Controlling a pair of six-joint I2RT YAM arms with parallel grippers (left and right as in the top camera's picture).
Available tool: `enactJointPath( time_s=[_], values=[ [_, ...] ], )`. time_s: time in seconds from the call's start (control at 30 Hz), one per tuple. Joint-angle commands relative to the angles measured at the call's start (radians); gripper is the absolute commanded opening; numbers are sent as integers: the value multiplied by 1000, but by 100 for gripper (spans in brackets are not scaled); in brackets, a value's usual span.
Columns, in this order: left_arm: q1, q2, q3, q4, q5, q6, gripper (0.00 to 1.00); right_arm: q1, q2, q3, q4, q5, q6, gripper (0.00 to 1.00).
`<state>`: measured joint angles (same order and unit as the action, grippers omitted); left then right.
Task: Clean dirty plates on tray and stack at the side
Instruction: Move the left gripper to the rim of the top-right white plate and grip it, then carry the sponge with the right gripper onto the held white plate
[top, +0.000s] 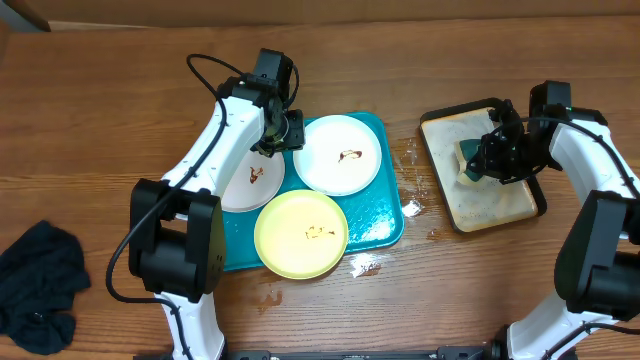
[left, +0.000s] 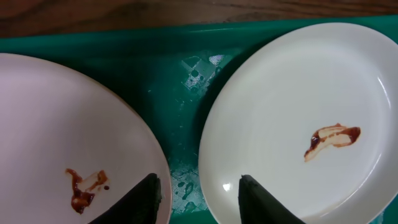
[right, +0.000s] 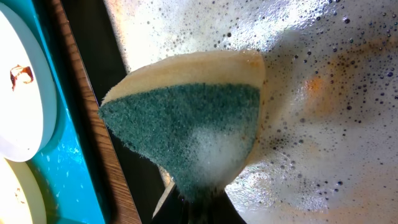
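Three plates lie on the turquoise tray (top: 385, 215): a white one (top: 250, 185) at the left with a brown smear, a white one (top: 340, 153) at the back right, and a pale yellow-green one (top: 300, 233) in front. My left gripper (top: 283, 130) hovers over the gap between the two white plates. In the left wrist view this gripper (left: 199, 199) is open and holds nothing, with the left plate (left: 62, 137) and the right plate (left: 298, 106) under its fingertips. My right gripper (top: 480, 160) is shut on a soapy green-and-yellow sponge (right: 193, 130) above the foamy tray.
The black-rimmed soapy tray (top: 500, 205) stands on the right of the table, its foam (right: 323, 93) under the sponge. A dark cloth (top: 35, 285) lies at the front left. Wet spots (top: 365, 265) mark the wood in front of the turquoise tray.
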<state>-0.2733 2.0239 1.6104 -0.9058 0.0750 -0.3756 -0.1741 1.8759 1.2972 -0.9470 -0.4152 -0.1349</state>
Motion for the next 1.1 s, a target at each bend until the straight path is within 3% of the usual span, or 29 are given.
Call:
enactJointPath(
  time_s=[0.0,0.27,0.47,0.57,0.7,1.07],
  values=[
    [5,22,27,10,-26,4,45,5,-30,26,-2,-17,-2,4],
    [5,113,27,56,142,108,41,5,-30,26,-10,-17,-2,4],
    [5,174,27,53,178,111,35,5,-30,26,-11,-17,-2,4],
    [5,174,27,56,178,111,27,5,-30,26,-11,-18,-2,4],
    [6,174,28,53,178,110,4,5,-30,26,-11,-32,-3,4],
    [5,174,28,43,177,107,4,63,-30,55,-29,-33,1,4]
  ],
)
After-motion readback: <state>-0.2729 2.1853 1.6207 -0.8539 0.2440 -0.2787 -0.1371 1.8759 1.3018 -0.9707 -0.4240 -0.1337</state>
